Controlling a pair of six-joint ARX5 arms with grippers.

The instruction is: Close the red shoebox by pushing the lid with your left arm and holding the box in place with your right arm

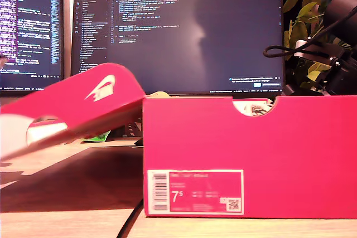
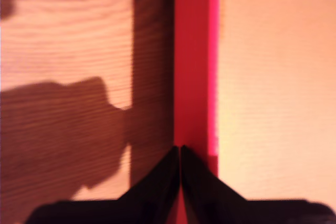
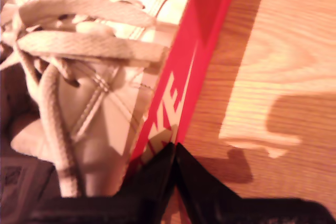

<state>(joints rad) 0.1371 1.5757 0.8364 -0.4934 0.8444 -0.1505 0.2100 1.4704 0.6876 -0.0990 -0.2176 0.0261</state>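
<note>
Exterior view: red shoebox (image 1: pixel 251 157) stands on the wooden table (image 1: pixel 67 174), filling the exterior view's right and centre, size label (image 1: pixel 195 192) on its facing end wall. Red lid (image 1: pixel 72 107) hangs open, tilted up off the box's edge toward the exterior view's left, white logo on top. An arm (image 1: pixel 329 54) with black cabling sits behind the box at the exterior view's right; which arm it is cannot be told.

First wrist view: my first gripper (image 2: pixel 180 153) has its fingers together, tips meeting just over a red edge (image 2: pixel 194 61). Pale inner card (image 2: pixel 278 77) lies to one side of the tips, wood grain and a dark shadow to the other. Contact with the edge unclear.

Second wrist view: my second gripper (image 3: pixel 175 150) also has fingers pressed together, tips at the box's red side wall (image 3: pixel 199 40). White laced shoe (image 3: pixel 89 66) lies inside the box beyond the wall; bare wood on the other side.

Room: two lit monitors (image 1: pixel 178 32) with dark code screens behind the table; leafy plant (image 1: pixel 312 4) at the exterior view's upper right.
</note>
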